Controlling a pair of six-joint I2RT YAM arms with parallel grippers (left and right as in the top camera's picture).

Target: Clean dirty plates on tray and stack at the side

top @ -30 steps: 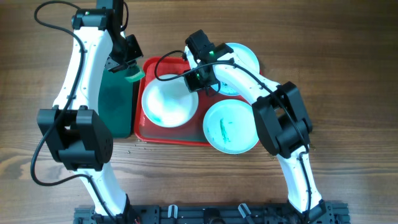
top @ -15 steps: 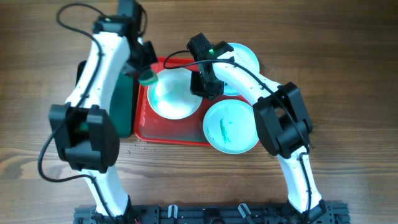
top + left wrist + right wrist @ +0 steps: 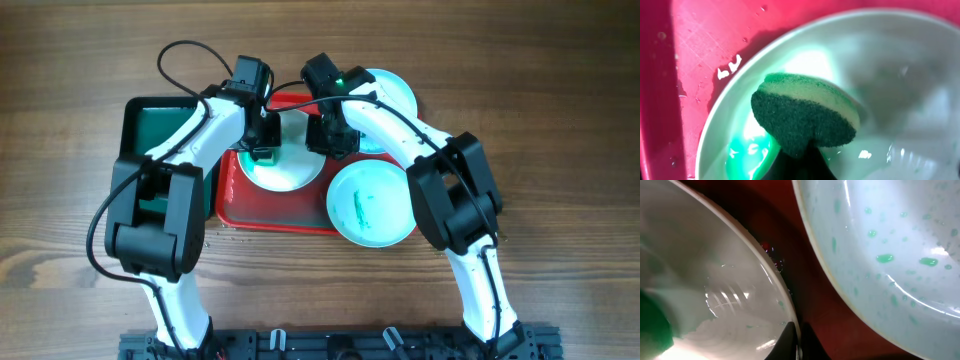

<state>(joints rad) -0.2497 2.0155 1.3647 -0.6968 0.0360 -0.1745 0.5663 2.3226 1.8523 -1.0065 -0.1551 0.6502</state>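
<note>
From above, the left gripper (image 3: 262,148) is squeezed on a sponge (image 3: 262,157) in the white plate (image 3: 290,172) on the red tray (image 3: 270,213), whose long side runs left to right; nothing looks stacked yet. The left wrist view shows that round plate face up and soapy. The right wrist view shows the right gripper (image 3: 795,342) pinching its rim, beside a spotty blue-green plate (image 3: 890,245).

Red tray (image 3: 268,212), wet. White plate (image 3: 295,172) on tray's left half, green wash inside. Smeared turquoise plate (image 3: 372,205) overhangs tray's near right corner. Speckled turquoise plate (image 3: 397,92) over far right corner.
</note>
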